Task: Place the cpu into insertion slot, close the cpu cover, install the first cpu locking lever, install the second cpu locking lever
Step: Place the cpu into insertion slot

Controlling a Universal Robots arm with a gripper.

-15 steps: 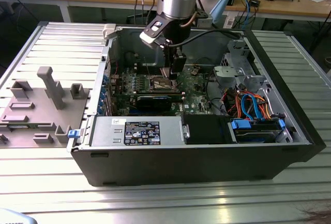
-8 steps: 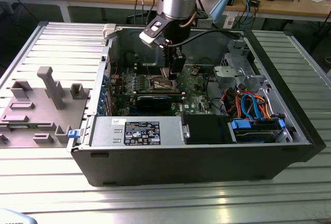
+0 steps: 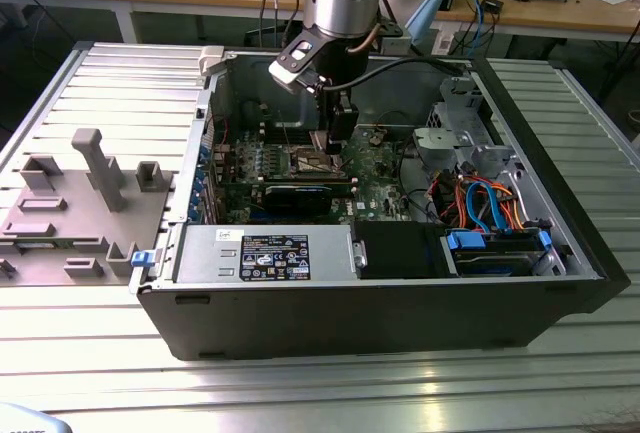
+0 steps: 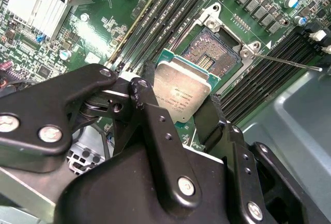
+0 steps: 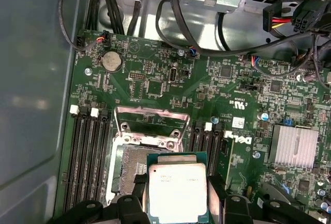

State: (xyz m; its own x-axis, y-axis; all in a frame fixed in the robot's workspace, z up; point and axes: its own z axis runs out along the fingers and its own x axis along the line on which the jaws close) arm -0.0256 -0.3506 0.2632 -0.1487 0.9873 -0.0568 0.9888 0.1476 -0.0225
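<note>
Inside the open computer case [image 3: 400, 293] on the slotted metal worktop [image 3: 300, 393], the arm's tool [image 4: 180, 111] is closed narrowly on the cpu [image 4: 183, 92], pinching its opposite edges; in the first wrist view the chip hangs just above and partly over the insertion slot [image 5: 132, 167], not seated; the cpu cover [image 5: 150, 110] stands raised beyond the socket, leaving it open; the chip looks light, thin and stiff, its metal lid likely slippery, its underside and the socket contacts probably fragile; the green edges, as held, seem the safest place to grip.
</note>
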